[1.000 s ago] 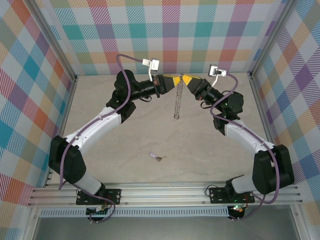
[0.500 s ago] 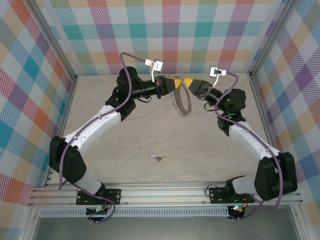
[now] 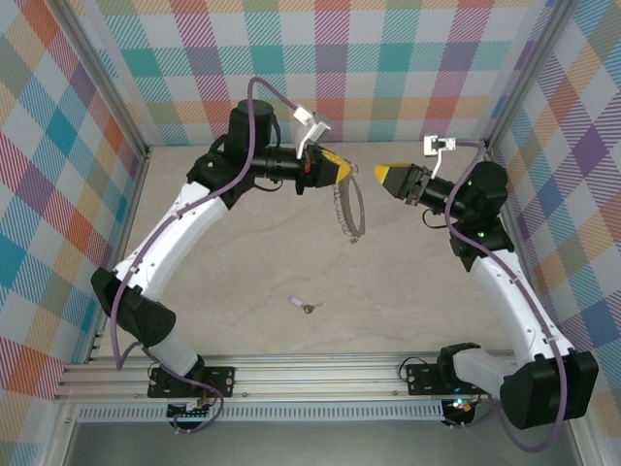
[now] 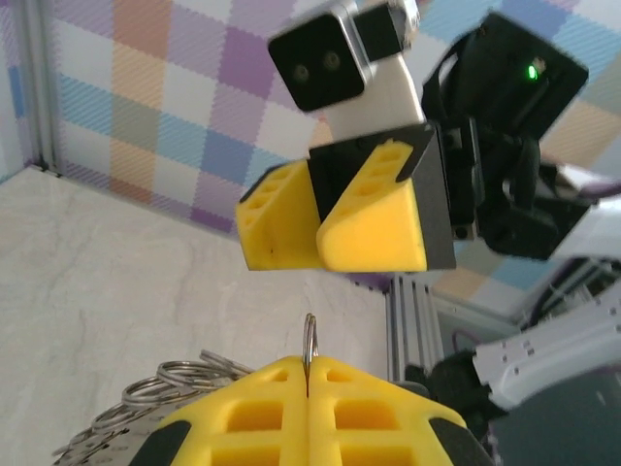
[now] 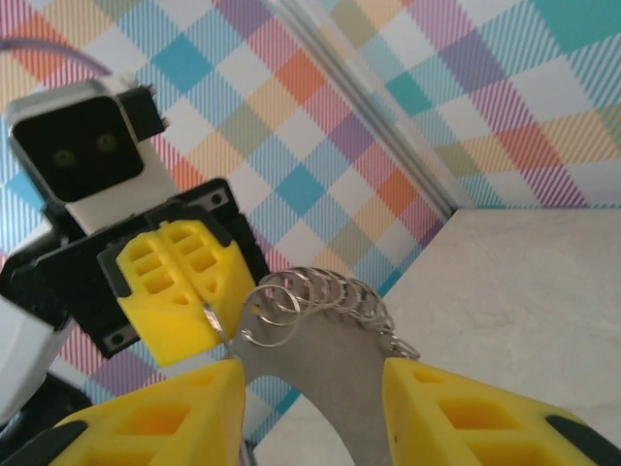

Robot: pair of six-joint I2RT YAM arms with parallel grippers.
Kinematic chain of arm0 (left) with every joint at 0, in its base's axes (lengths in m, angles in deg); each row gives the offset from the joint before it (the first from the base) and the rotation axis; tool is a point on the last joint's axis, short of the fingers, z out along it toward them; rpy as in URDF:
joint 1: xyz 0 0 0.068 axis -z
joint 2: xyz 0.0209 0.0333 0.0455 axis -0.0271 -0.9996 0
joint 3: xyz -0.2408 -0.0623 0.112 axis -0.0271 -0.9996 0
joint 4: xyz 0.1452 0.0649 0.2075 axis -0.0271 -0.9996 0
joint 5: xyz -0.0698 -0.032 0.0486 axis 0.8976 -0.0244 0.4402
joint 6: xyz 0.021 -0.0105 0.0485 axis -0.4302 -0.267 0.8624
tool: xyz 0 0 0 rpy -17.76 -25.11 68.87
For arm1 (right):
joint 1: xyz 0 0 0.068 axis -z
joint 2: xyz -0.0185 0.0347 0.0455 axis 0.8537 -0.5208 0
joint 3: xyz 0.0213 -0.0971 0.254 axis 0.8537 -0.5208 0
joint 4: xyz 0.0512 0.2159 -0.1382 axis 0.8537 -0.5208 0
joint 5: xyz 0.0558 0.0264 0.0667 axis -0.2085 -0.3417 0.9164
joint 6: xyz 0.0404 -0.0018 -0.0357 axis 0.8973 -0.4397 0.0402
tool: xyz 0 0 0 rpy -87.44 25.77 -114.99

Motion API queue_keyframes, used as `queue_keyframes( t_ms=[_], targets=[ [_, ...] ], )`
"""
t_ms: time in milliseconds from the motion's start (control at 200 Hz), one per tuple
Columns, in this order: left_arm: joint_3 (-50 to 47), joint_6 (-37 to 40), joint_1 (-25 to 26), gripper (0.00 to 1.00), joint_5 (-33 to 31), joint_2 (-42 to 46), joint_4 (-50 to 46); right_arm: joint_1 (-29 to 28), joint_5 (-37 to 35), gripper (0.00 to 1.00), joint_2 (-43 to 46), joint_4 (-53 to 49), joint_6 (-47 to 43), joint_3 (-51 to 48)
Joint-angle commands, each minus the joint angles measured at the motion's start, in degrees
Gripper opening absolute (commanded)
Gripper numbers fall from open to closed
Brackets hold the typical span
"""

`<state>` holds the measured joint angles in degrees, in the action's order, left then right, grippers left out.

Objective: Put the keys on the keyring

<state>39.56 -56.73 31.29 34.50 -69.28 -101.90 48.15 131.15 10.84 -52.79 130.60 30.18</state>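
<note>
The keyring [image 3: 349,212], a grey metal loop strung with small rings, hangs above the back of the table. My left gripper [image 3: 339,169] is shut on its top end. In the left wrist view the ring's thin edge [image 4: 310,335] stands pinched between my yellow fingers [image 4: 252,408]. My right gripper [image 3: 382,175] is open, a short way right of the ring and apart from it. The right wrist view looks between its spread fingers [image 5: 209,408] at the keyring [image 5: 330,335] and the left gripper [image 5: 206,318] holding it. The keys [image 3: 303,304], a lilac tab with a small metal bit, lie on the table near the front.
Checked walls with aluminium posts [image 3: 144,155] enclose the pale table [image 3: 243,272] on three sides. An aluminium rail [image 3: 320,374] with both arm bases runs along the near edge. The right gripper [image 4: 318,228] faces the left wrist camera from close by.
The right gripper has opened, let go of the keyring and drawn back to the right. The left arm has shifted slightly with the ring, which now hangs from it alone as a curved loop.
</note>
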Motion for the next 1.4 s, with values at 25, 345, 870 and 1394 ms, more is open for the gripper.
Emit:
queue_keyframes(
  t_ms=[25,345,870,1394],
  targets=[
    [4.9,9.1,-0.7,0.0,4.6,-2.6,-12.5,0.2,8.2,0.41,-1.0,-1.5,-3.5,2.7],
    [6.8,11.6,-0.8,0.0,7.1,-4.3,-15.2,-1.9,11.3,0.4,-4.0,-3.8,-5.7,5.8],
    [8.8,13.2,-0.9,0.0,8.6,-5.6,-17.2,-5.0,11.3,0.21,-7.5,-6.1,-8.3,7.4],
    [9.7,13.7,-1.0,0.0,9.8,-6.8,-18.2,-5.8,12.1,0.33,-6.9,-8.4,-10.1,7.2]
  ],
)
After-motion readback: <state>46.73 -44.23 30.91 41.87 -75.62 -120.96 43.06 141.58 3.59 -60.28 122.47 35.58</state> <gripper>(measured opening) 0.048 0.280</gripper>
